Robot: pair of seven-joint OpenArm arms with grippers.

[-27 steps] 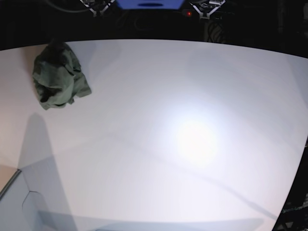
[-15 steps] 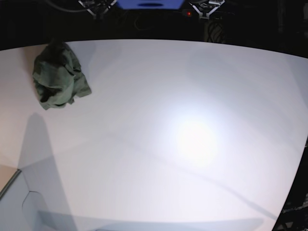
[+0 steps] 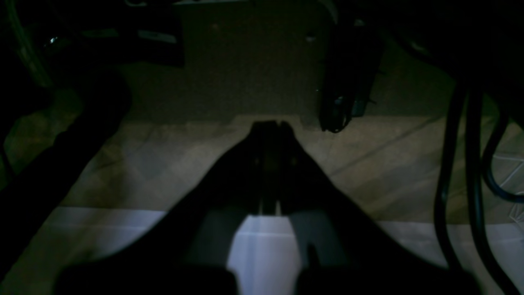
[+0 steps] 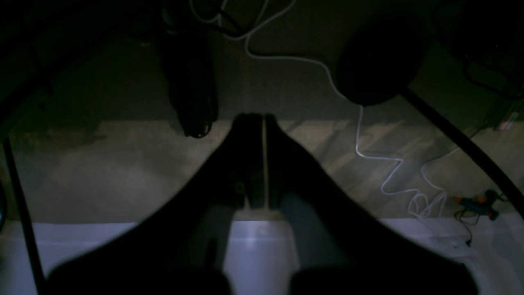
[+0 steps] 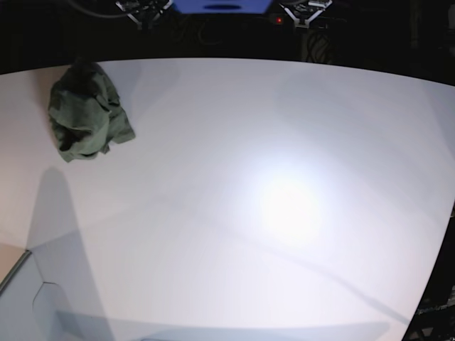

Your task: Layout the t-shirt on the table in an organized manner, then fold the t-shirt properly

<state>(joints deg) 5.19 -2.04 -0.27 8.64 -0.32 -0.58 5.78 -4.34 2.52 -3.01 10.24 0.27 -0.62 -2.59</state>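
The olive-green t-shirt (image 5: 87,112) lies crumpled in a heap at the far left of the white table (image 5: 270,199) in the base view. In that view only small parts of the two arms show, at the top edge beyond the table, far from the shirt. The left wrist view shows my left gripper (image 3: 271,125) shut and empty, hanging past the table's edge (image 3: 262,250) over a dim floor. My right gripper (image 4: 262,119) is also shut on nothing, above the table's edge (image 4: 258,246). The shirt is in neither wrist view.
A lamp's bright glare (image 5: 291,209) falls on the table right of centre. Dark cables (image 3: 458,172) hang at the right of the left wrist view. A white cord (image 4: 368,155) snakes over the floor in the right wrist view. A beige corner (image 5: 11,261) shows at the base view's lower left.
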